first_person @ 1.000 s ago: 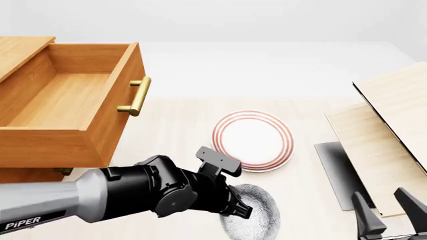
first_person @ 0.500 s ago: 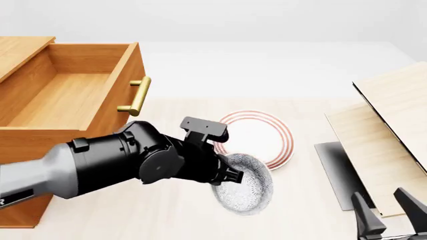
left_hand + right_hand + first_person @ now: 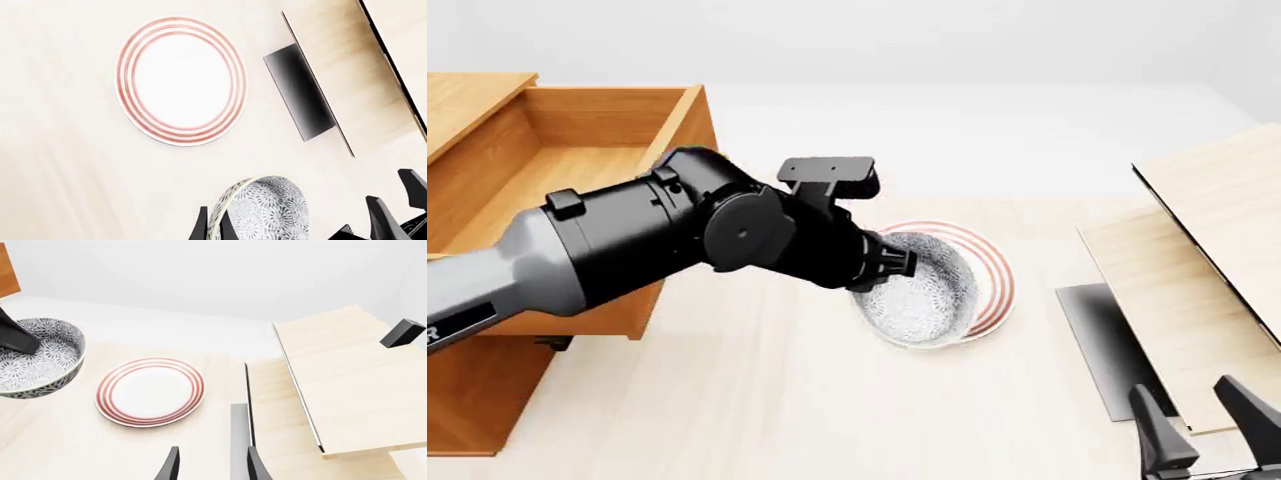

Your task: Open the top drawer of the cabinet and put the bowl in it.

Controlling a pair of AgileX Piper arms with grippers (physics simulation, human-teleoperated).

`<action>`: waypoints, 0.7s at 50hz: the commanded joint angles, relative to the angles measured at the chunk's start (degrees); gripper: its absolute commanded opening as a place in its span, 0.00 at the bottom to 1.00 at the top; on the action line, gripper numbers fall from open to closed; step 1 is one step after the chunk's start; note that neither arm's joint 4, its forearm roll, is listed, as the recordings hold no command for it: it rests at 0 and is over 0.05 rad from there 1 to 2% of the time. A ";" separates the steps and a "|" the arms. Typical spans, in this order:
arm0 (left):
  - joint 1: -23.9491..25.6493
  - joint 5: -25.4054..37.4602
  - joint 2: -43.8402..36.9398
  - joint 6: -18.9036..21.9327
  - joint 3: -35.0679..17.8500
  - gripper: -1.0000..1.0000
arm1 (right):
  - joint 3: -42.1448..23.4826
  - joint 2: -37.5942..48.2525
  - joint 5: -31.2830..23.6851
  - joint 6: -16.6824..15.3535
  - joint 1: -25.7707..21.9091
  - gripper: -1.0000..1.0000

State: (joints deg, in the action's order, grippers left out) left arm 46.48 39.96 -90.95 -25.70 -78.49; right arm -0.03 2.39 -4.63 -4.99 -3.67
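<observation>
Your left gripper [image 3: 888,262] has its jaws pinching the bowl [image 3: 924,285] by its rim, lifted above the plate [image 3: 181,80], ready for the pulled-out top drawer [image 3: 561,190] beside it; your right gripper [image 3: 208,465] idles, jaws apart.

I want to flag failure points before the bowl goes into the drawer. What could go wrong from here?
The left gripper pinches only the rim of the bowl, which hangs tilted in the air; it might slip or swing. Below it lies the plate, so a drop could strike that. On the way across, the bowl could clip the front wall of the open top drawer.
</observation>
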 commanded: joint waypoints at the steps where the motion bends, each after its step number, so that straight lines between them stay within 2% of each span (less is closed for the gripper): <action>1: -2.26 5.87 -2.28 0.27 -9.45 0.00 | 0.02 0.02 0.02 -0.06 -0.01 1.00; 17: -6.70 13.55 -4.86 0.28 -21.24 0.00 | 0.02 -0.15 -0.22 -0.16 -0.07 1.00; 25: -7.81 15.92 -5.26 -0.08 -25.19 0.00 | 0.02 -0.44 -0.54 -0.19 -0.09 1.00; 35: -10.86 18.07 -4.89 0.06 -27.72 0.00 | 0.02 -0.31 -0.52 -0.21 -0.11 1.00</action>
State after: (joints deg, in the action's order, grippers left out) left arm 37.95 55.75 -95.89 -25.80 -102.40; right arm -0.02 2.14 -5.09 -5.15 -3.77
